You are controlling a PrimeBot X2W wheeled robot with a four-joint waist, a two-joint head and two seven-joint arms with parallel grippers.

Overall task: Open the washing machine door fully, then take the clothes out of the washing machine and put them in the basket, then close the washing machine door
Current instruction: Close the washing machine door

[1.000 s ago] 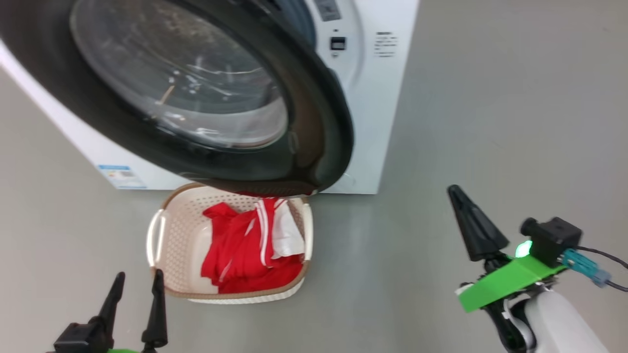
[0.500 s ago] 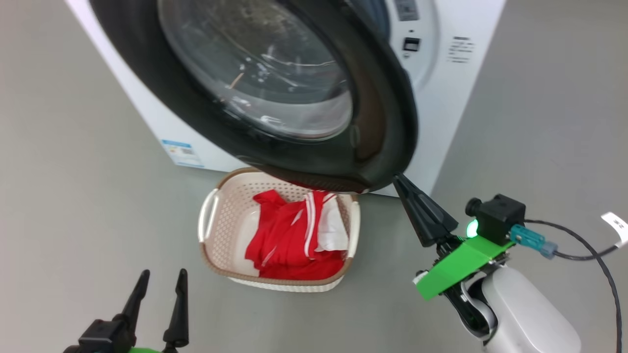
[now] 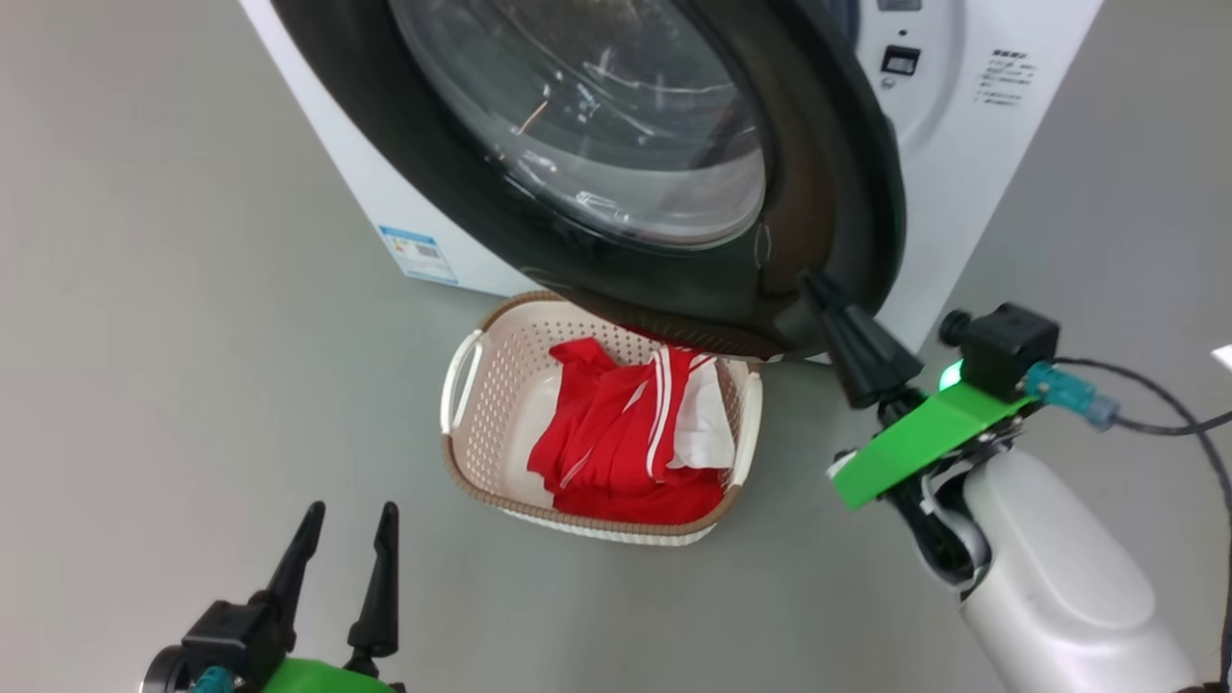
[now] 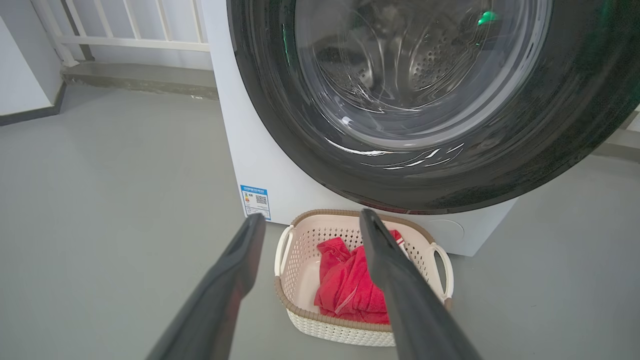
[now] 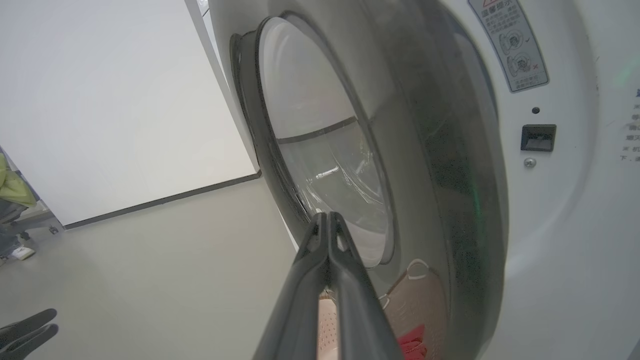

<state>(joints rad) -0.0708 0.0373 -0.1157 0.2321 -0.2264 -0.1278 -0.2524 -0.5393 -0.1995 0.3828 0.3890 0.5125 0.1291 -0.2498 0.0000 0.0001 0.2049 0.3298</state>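
Grey floor (image 3: 144, 289) carries white washing machine (image 3: 972, 192); basket (image 3: 496, 385) just before it.

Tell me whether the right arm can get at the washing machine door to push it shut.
Probably yes. The shut right tool sits at the lower right of the black rim of the washing machine door, with nothing between them. Whether they actually touch is unclear.

Tapered black fingers (image 3: 863, 353) meet a green bracket (image 3: 914, 445) carrying a black camera block (image 3: 1008, 346), teal plug (image 3: 1064, 396) and dark cable (image 3: 1160, 424).
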